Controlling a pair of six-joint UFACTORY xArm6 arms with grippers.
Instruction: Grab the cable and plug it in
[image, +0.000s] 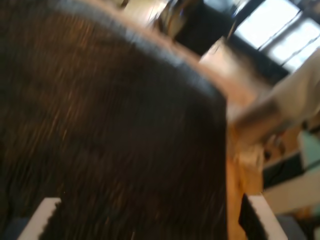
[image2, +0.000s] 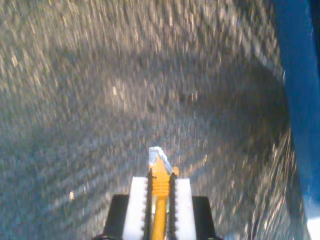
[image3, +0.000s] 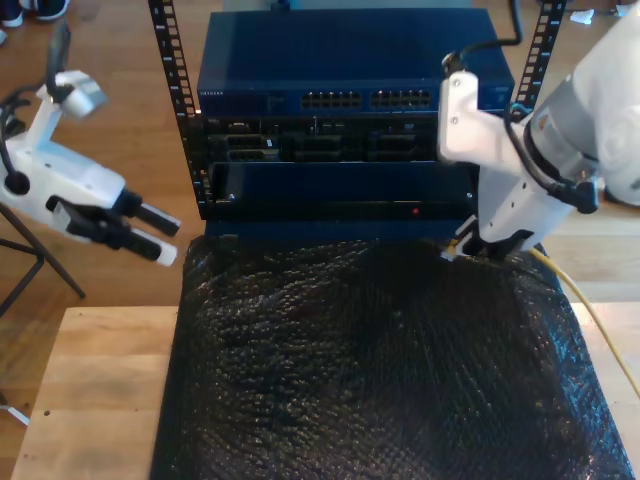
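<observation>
If my second gripper (image2: 160, 192) pushes the plug (image2: 159, 156) at the wrong spot, the plug could bump the front of the blue rack box (image3: 345, 62) and bend, or slide back between the pads. I think this could happen because the holes (image3: 368, 99) in the box are small and sit higher than the plug is now, so the aim must be very good. The cable (image3: 590, 305) could also tug back, since it hangs off the exterior view's right side of the table.

The cable is thin and yellow-orange, with a small clear plug at its tip. My second gripper is pinching it just behind the plug, with both white pads pressed tight on it, and the clear tip pokes out past them. In the exterior view this is at the right, just above the far edge of the black bumpy mat (image3: 380, 370), near the bottom of the rack.

My first gripper (image: 150, 220) has its 2 white pads spread wide apart and holds nothing. It hangs over the mat's edge at the exterior view's left
</observation>
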